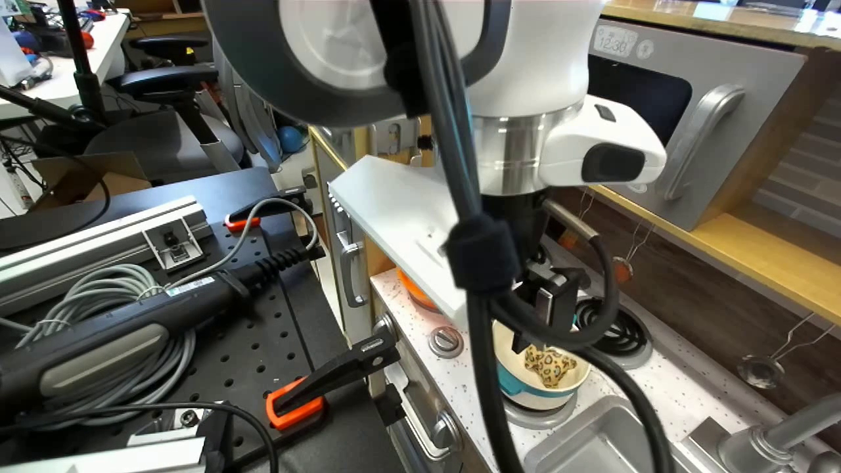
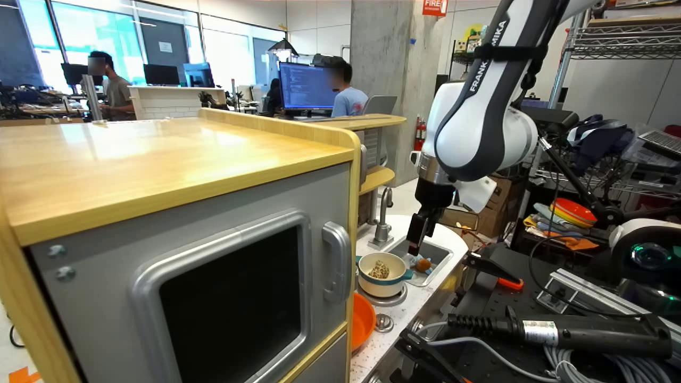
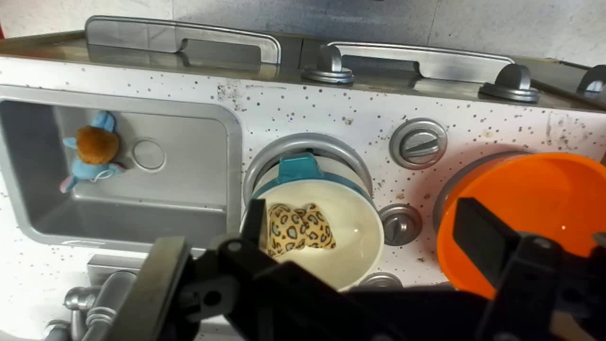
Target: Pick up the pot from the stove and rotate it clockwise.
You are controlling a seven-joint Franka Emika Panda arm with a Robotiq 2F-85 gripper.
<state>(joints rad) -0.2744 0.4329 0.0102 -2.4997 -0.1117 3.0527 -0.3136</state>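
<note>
The pot [image 3: 355,232], cream-white inside with a teal band and handles, sits upright on a silver-ringed burner of the white stove [image 3: 350,121]. It shows in both exterior views [image 1: 535,395] [image 2: 381,288]. A leopard-print cloth toy [image 3: 298,229] lies inside it. My gripper [image 3: 367,227] is open and empty in the wrist view, one finger over the pot's sink-side part and the other over the orange bowl [image 3: 530,203]. In an exterior view the gripper [image 2: 415,247] hangs above the pot's sink side. Cables partly hide it in an exterior view [image 1: 542,315].
The grey sink [image 3: 189,184] with a blue-and-brown plush toy [image 3: 96,144] adjoins the stove. A faucet [image 3: 111,298] stands behind it. A wooden shelf [image 1: 755,263] and a grey microwave [image 1: 765,72] flank the arm. Knobs [image 3: 419,143] and a black coil burner [image 1: 611,328] are near the pot.
</note>
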